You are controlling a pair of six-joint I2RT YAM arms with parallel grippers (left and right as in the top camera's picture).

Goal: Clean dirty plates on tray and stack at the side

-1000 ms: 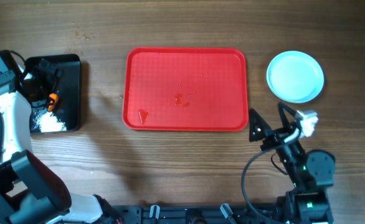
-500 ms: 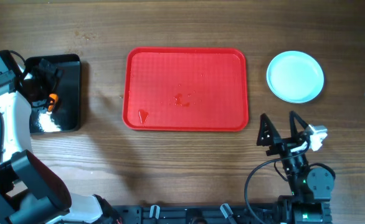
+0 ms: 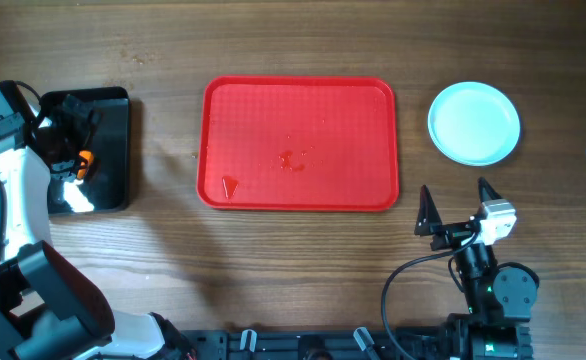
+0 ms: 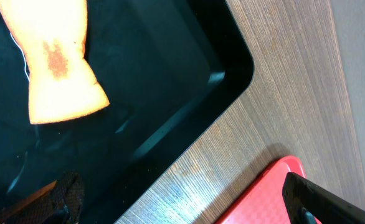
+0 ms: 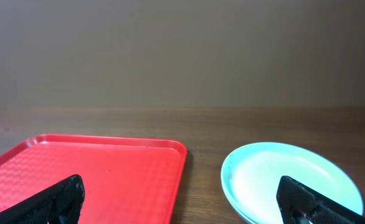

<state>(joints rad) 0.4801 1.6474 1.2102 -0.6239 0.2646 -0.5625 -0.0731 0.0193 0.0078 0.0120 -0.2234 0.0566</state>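
Look right of the tray for the plates: pale mint, round, resting on the bare bench, level with the tray's far half, near its right rim yet clear of it. Seen from above as one clean disc, no smear showing; cannot tell how many lie in the pile. From the right wrist, same plates low and right, tray low and left, a strip of wood between them.

Red tray flat in the middle of the bench, long side running left to right, with a small smudge near its centre and another small mark by its near left corner.

Right tool toward the near edge of the bench, just off the tray's near right corner and on the near side of the plates, spread wide and holding nothing. Dark fingers at the two bottom corners of the wrist view, pointing toward tray and plates, touching neither.

Far left, well apart from the tray, a glossy black bin. Left tool above the bin, likewise spread wide, gripping nothing. Through the left wrist: an orange sponge with a brown stain lying in the bin, apart from the fingers, then the bin's rounded corner, bare wood, and one corner of the tray at the bottom edge
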